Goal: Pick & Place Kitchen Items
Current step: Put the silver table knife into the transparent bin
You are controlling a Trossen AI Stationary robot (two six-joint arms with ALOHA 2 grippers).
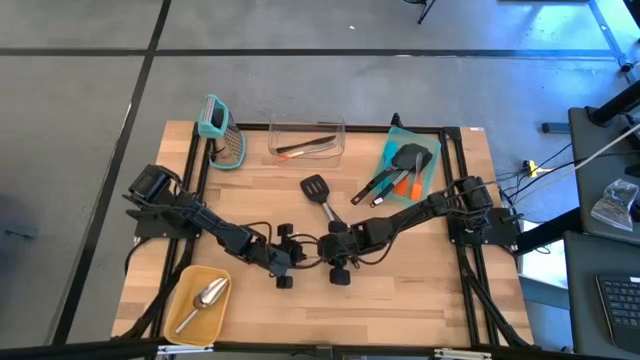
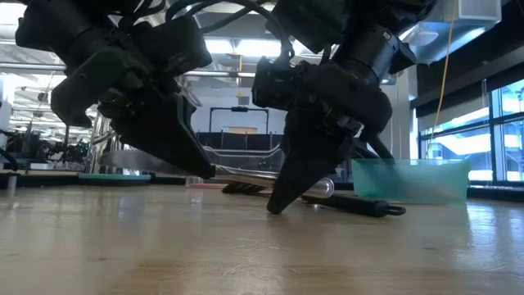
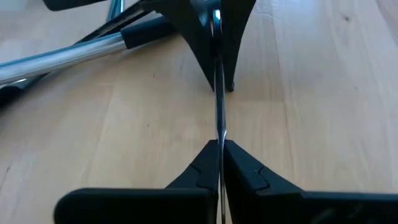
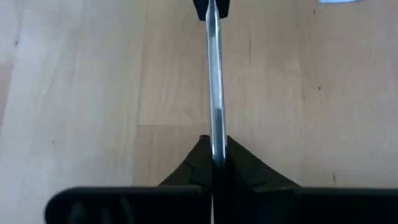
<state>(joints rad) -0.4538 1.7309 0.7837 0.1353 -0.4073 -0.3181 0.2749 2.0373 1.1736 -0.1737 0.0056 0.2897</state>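
Observation:
A thin silver metal piece [image 3: 218,112] runs edge-on between my two grippers near the table's middle. My left gripper [image 1: 292,257] and my right gripper [image 1: 333,252] face each other, each shut on one end of it. A black slotted turner [image 1: 316,188] lies on the wood just beyond them, with its chrome handle [image 3: 62,59] close to the fingers. A silver scoop [image 1: 205,297] lies in a yellow dish [image 1: 180,290] at the near left. Several black, orange and teal utensils [image 1: 400,172] lie in a teal tray [image 1: 432,150] at the far right. My left gripper pinches one end of the thin metal piece [image 3: 219,144] between its two fingers [image 3: 245,171], which lie along its length and slant down. The piece stands on edge. My right gripper pinches the other end [image 4: 214,142] between its fingers [image 4: 239,165], coming from the opposite side and slanting down. Its fingertip [image 2: 274,206] reaches the tabletop.
A clear box [image 1: 306,141] holding a dark utensil and a teal-handled grater [image 1: 220,135] stand at the far edge. Black rails [image 1: 195,160] run along the table's left and right sides. Bare wood lies toward the near edge.

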